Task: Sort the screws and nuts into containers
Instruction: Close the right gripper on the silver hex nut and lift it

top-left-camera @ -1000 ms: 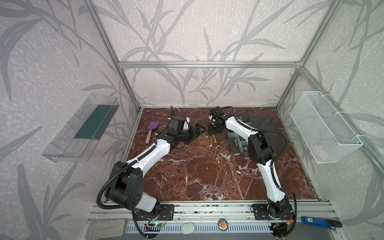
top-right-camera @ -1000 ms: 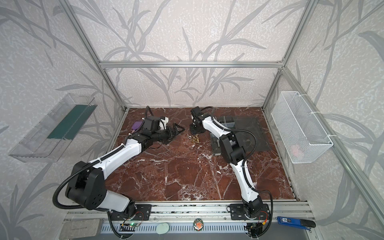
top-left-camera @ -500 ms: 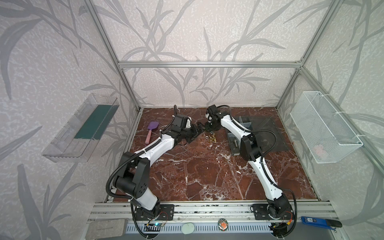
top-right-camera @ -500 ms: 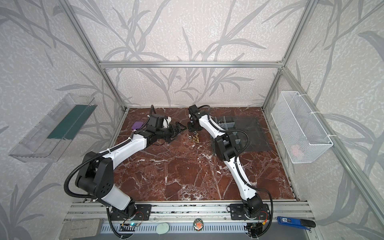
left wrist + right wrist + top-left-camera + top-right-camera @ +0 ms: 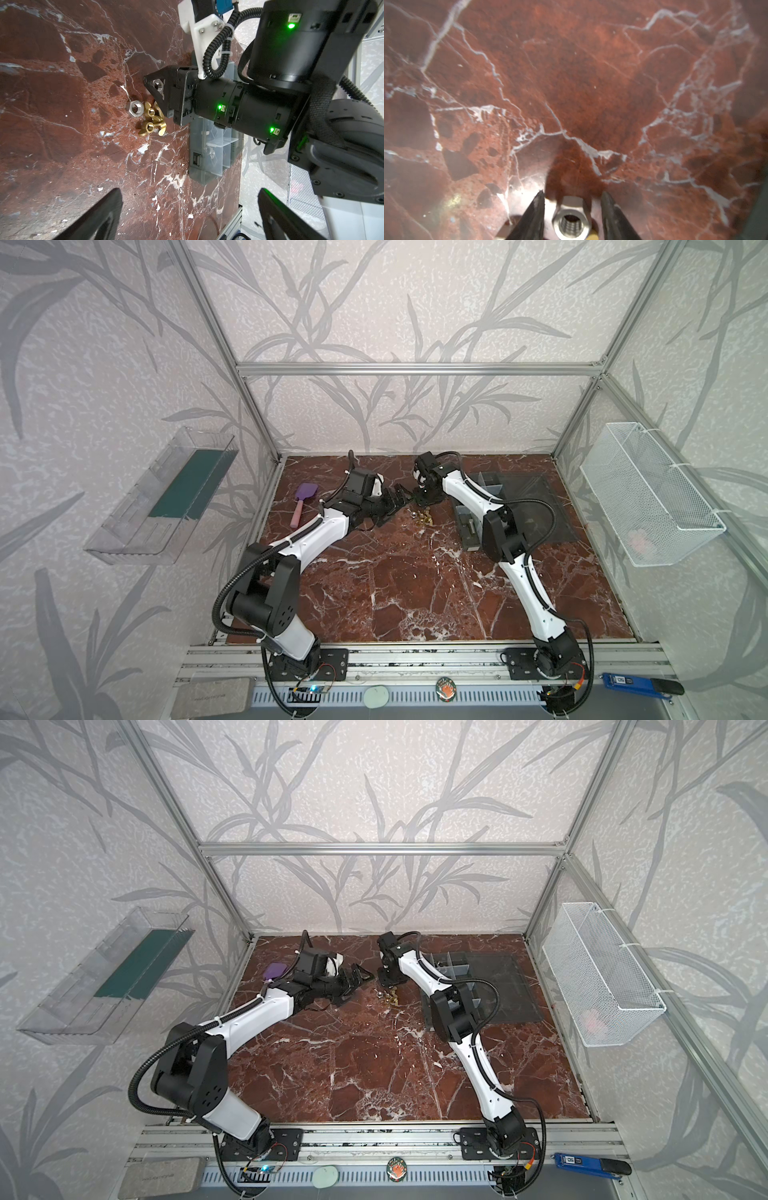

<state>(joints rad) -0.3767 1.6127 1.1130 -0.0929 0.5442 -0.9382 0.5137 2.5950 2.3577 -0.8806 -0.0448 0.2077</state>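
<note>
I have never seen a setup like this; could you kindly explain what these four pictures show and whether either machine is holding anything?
Two white-and-black robot arms, the left arm and the right arm, stand at a red marble tabletop. Both top views look down from above; each wrist view comes from a camera on an arm. On the marble lie a silver hexagonal nut, brass wing nuts, a purple spatula and a clear grey compartment box. The right gripper straddles a second silver hexagonal nut, jaws open, gaps either side. The left gripper is open and empty.
</note>
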